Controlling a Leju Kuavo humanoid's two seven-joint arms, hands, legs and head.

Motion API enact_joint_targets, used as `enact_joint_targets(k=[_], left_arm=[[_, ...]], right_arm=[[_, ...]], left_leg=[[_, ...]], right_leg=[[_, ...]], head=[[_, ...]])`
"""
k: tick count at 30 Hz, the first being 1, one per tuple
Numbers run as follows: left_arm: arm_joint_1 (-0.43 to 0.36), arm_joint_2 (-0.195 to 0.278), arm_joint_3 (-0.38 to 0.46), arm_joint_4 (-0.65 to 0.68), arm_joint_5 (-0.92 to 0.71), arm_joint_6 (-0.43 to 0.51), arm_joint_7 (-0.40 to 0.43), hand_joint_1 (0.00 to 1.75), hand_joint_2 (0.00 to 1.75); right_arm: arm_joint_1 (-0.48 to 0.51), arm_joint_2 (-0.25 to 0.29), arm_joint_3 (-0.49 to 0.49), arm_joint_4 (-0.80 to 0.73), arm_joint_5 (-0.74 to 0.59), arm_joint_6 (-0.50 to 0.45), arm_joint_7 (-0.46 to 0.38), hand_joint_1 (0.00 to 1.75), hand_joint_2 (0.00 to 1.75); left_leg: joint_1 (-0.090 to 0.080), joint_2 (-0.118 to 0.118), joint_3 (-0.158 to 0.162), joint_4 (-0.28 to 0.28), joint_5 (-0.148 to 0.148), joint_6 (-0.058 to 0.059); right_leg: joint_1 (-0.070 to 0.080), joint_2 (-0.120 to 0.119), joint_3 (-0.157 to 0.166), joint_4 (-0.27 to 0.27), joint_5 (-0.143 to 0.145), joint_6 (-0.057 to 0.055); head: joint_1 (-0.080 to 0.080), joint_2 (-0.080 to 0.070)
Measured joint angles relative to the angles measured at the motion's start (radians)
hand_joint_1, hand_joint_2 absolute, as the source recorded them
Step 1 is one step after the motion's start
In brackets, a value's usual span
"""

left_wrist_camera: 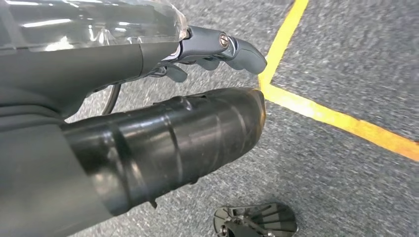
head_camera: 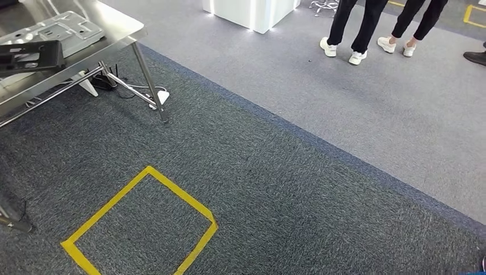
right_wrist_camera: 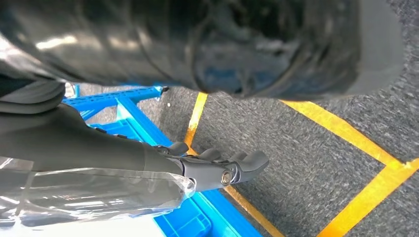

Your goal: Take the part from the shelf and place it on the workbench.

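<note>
Worktop: a steel worktop [head_camera: 109,26] stands in the upper left of the head view, carrying a flat grey sheet-metal part [head_camera: 60,28] and a dark tray-like piece [head_camera: 31,54].
Floor: dark carpet with a yellow tape square [head_camera: 143,220] at lower centre; people's legs [head_camera: 355,28] stand at the upper right.
Left hand: the left hand [left_wrist_camera: 212,49] hangs over the carpet near a yellow tape line, fingers open and extended, nothing in them.
Right hand: the right hand [right_wrist_camera: 217,165] hangs likewise, fingers extended and empty, beside a blue frame [right_wrist_camera: 123,106] that may be the shelf, though the view is too close to be sure.
Task's part: I cannot tell which part is meant; nothing is carried, and the shelf's contents are hidden.
Progress: judged from empty hands, either the fetch has not begun, or the part on the worktop is already delivered.
</note>
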Motion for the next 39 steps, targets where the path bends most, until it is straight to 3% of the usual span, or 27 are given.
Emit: enact_joint_targets(k=[2, 4, 5, 7, 8, 9, 10, 11, 12, 14, 16, 17, 18, 20, 22, 23, 24, 25, 26, 28, 30, 31, 33, 34, 36, 37, 39], left_arm=[[-0.003, 0.0, 0.0, 0.0, -0.001, 0.0, 0.0, 0.0, 0.0], [-0.005, 0.001, 0.0, 0.0, -0.002, 0.0, 0.001, 0.0, 0.0], [-0.006, 0.001, 0.0, 0.0, -0.003, -0.001, 0.002, 0.0, 0.0], [-0.004, 0.002, 0.0, 0.0, -0.004, -0.002, 0.004, 0.0, 0.0], [-0.002, 0.002, 0.0, 0.0, -0.004, -0.002, 0.005, 0.0, 0.0], [-0.001, 0.002, 0.0, 0.0, -0.004, -0.002, 0.006, 0.0, 0.0], [0.001, 0.002, 0.0, 0.0, -0.005, -0.002, 0.006, 0.0, 0.0], [0.001, 0.002, 0.0, 0.0, -0.008, -0.002, 0.006, 0.0, 0.0], [0.001, 0.002, 0.0, 0.0, -0.012, -0.003, 0.005, 0.0, 0.0], [0.001, 0.003, -0.001, 0.0, -0.018, -0.006, 0.004, 0.0, 0.0], [-0.002, 0.004, -0.002, 0.0, -0.021, -0.008, 0.002, 0.0, 0.0], [-0.004, 0.004, -0.002, 0.0, -0.022, -0.008, 0.001, 0.0, 0.0], [-0.005, 0.004, -0.002, 0.0, -0.023, -0.008, 0.001, 0.0, 0.0], [-0.006, 0.005, -0.002, 0.0, -0.023, -0.008, 0.0, 0.0, 0.0], [-0.004, 0.005, -0.002, 0.0, -0.024, -0.009, -0.001, 0.0, 0.0], [-0.002, 0.005, -0.002, 0.0, -0.024, -0.01, -0.001, 0.0, 0.0], [0.0, 0.005, -0.002, 0.0, -0.024, -0.01, -0.001, 0.0, 0.0], [0.001, 0.005, -0.002, 0.0, -0.025, -0.01, 0.0, 0.0, 0.0], [0.0, 0.005, -0.003, 0.0, -0.025, -0.009, 0.0, 0.0, 0.0], [-0.002, 0.005, -0.003, 0.0, -0.026, -0.007, 0.001, 0.0, 0.0], [-0.003, 0.005, -0.003, 0.0, -0.027, -0.005, 0.001, 0.0, 0.0], [-0.004, 0.005, -0.003, 0.0, -0.027, -0.004, 0.002, 0.0, 0.0], [-0.006, 0.004, -0.003, 0.0, -0.027, -0.004, 0.002, 0.0, 0.0], [-0.007, 0.004, -0.003, 0.0, -0.026, -0.003, 0.002, 0.0, 0.0], [-0.007, 0.004, -0.003, 0.0, -0.025, -0.003, 0.002, 0.0, 0.0], [-0.006, 0.004, -0.003, 0.0, -0.025, -0.003, 0.002, 0.0, 0.0], [-0.002, 0.004, -0.003, 0.0, -0.024, -0.003, 0.003, 0.0, 0.0]], right_arm=[[0.0, 0.001, 0.004, 0.001, 0.007, -0.008, 0.015, 0.0, 0.0], [-0.001, 0.003, 0.008, 0.002, 0.015, -0.011, 0.032, 0.0, 0.0], [-0.002, 0.004, 0.01, 0.002, 0.019, -0.01, 0.038, 0.0, 0.0], [-0.006, 0.007, 0.013, 0.003, 0.022, -0.008, 0.048, 0.0, 0.0], [-0.007, 0.009, 0.014, 0.004, 0.023, -0.007, 0.051, 0.0, 0.0], [-0.007, 0.01, 0.015, 0.004, 0.024, -0.006, 0.053, 0.0, 0.0], [-0.006, 0.01, 0.016, 0.005, 0.026, -0.005, 0.055, 0.0, 0.0], [-0.006, 0.011, 0.017, 0.005, 0.028, -0.003, 0.055, 0.0, 0.0], [-0.006, 0.012, 0.019, 0.005, 0.032, 0.0, 0.056, 0.0, 0.0], [-0.008, 0.013, 0.023, 0.005, 0.037, 0.008, 0.053, 0.0, 0.0], [-0.008, 0.014, 0.027, 0.005, 0.04, 0.012, 0.047, 0.0, 0.0], [-0.007, 0.015, 0.028, 0.006, 0.041, 0.013, 0.045, 0.0, 0.0], [-0.005, 0.016, 0.029, 0.006, 0.042, 0.013, 0.044, 0.0, 0.0], [-0.005, 0.017, 0.03, 0.006, 0.042, 0.014, 0.043, 0.0, 0.0], [-0.007, 0.017, 0.032, 0.006, 0.043, 0.015, 0.043, 0.0, 0.0], [-0.007, 0.017, 0.034, 0.006, 0.044, 0.015, 0.042, 0.0, 0.0], [-0.007, 0.018, 0.035, 0.006, 0.045, 0.016, 0.042, 0.0, 0.0], [-0.007, 0.018, 0.035, 0.006, 0.047, 0.017, 0.042, 0.0, 0.0], [-0.006, 0.017, 0.036, 0.007, 0.049, 0.018, 0.043, 0.0, 0.0], [-0.006, 0.017, 0.036, 0.007, 0.055, 0.02, 0.044, 0.0, 0.0], [-0.009, 0.017, 0.037, 0.007, 0.059, 0.021, 0.043, 0.0, 0.0], [-0.01, 0.017, 0.038, 0.007, 0.06, 0.021, 0.043, 0.0, 0.0], [-0.01, 0.017, 0.038, 0.007, 0.064, 0.021, 0.042, 0.0, 0.0], [-0.009, 0.017, 0.038, 0.007, 0.067, 0.021, 0.041, 0.0, 0.0], [-0.01, 0.018, 0.039, 0.007, 0.07, 0.019, 0.041, 0.0, 0.0], [-0.011, 0.018, 0.04, 0.007, 0.071, 0.018, 0.041, 0.0, 0.0], [-0.012, 0.018, 0.041, 0.007, 0.072, 0.018, 0.041, 0.0, 0.0]], left_leg=[[0.0, 0.014, 0.005, -0.001, -0.003, -0.01], [0.004, -0.007, 0.002, 0.019, -0.022, -0.02], [0.005, -0.028, -0.012, 0.053, -0.046, -0.024], [0.007, -0.068, -0.068, 0.176, -0.111, -0.027], [0.008, -0.076, -0.098, 0.238, -0.134, -0.028], [0.008, -0.079, -0.118, 0.275, -0.139, -0.028], [0.008, -0.081, -0.121, 0.276, -0.123, -0.028], [0.009, -0.083, -0.107, 0.237, -0.09, -0.027], [0.01, -0.093, -0.08, 0.172, -0.049, -0.025], [0.011, -0.13, -0.033, 0.058, -0.001, -0.021], [0.009, -0.148, -0.022, 0.024, 0.003, -0.015], [0.008, -0.14, -0.022, 0.022, 0.006, -0.01], [0.009, -0.131, -0.02, 0.017, 0.011, -0.003], [0.011, -0.11, -0.016, 0.004, 0.021, 0.012], [0.009, -0.086, -0.018, -0.001, 0.025, 0.02], [0.007, -0.073, -0.019, -0.001, 0.025, 0.021], [0.006, -0.06, -0.02, -0.001, 0.025, 0.021], [0.005, -0.047, -0.021, 0.0, 0.024, 0.021], [0.005, -0.036, -0.02, 0.0, 0.022, 0.02], [0.004, -0.017, -0.015, 0.0, 0.019, 0.015], [0.001, -0.001, -0.01, 0.001, 0.014, 0.006], [0.0, 0.006, -0.009, 0.001, 0.013, 0.001], [0.001, 0.017, -0.005, 0.0, 0.01, -0.011], [0.002, 0.007, -0.006, 0.007, 0.002, -0.017], [0.006, -0.035, -0.032, 0.07, -0.041, -0.027], [0.008, -0.06, -0.059, 0.131, -0.074, -0.029], [0.009, -0.077, -0.118, 0.253, -0.122, -0.032]], right_leg=[[0.003, 0.015, -0.002, -0.005, 0.002, -0.009], [-0.001, 0.033, 0.0, -0.014, 0.007, -0.02], [-0.004, 0.042, 0.002, -0.018, 0.011, -0.026], [-0.004, 0.061, 0.0, -0.018, 0.013, -0.033], [-0.003, 0.073, -0.001, -0.018, 0.013, -0.034], [-0.002, 0.085, -0.001, -0.016, 0.013, -0.034], [-0.002, 0.097, -0.001, -0.014, 0.013, -0.034], [-0.002, 0.11, -0.001, -0.011, 0.013, -0.033], [-0.003, 0.122, -0.001, -0.007, 0.012, -0.032], [-0.002, 0.145, -0.007, 0.003, 0.009, -0.024], [-0.003, 0.161, -0.015, 0.007, 0.01, -0.012], [-0.005, 0.169, -0.017, 0.005, 0.013, -0.005], [-0.006, 0.17, -0.018, 0.006, 0.013, 0.001], [-0.005, 0.136, -0.036, 0.043, -0.013, 0.009], [-0.005, 0.088, -0.088, 0.154, -0.078, 0.015], [-0.006, 0.077, -0.119, 0.218, -0.106, 0.017], [-0.008, 0.072, -0.14, 0.262, -0.12, 0.02], [-0.009, 0.069, -0.143, 0.272, -0.114, 0.021], [-0.011, 0.065, -0.125, 0.241, -0.09, 0.021], [-0.009, 0.034, -0.049, 0.101, -0.028, 0.015], [-0.001, 0.004, 0.001, 0.002, 0.002, 0.004], [0.003, -0.001, 0.005, -0.009, 0.001, -0.001], [0.003, 0.018, 0.003, -0.012, 0.005, -0.009], [0.0, 0.027, 0.005, -0.016, 0.008, -0.014], [-0.006, 0.046, 0.007, -0.023, 0.014, -0.026], [-0.004, 0.055, 0.006, -0.024, 0.015, -0.029], [-0.003, 0.078, 0.004, -0.022, 0.016, -0.033]], head=[[0.0, 0.0], [0.0, 0.0], [-0.001, 0.0], [0.0, 0.0], [0.0, 0.0], [-0.001, 0.0], [0.0, 0.0], [-0.001, 0.0], [0.0, 0.0], [0.0, 0.0], [0.0, 0.0], [0.0, 0.0], [0.0, 0.0], [0.001, 0.0], [0.003, 0.0], [0.003, 0.0], [0.003, 0.0], [0.002, 0.0], [0.003, 0.0], [0.002, 0.0], [0.002, 0.0], [0.002, 0.0], [0.002, 0.0], [0.002, 0.0], [0.001, 0.0], [0.0, 0.0], [0.0, 0.0]])
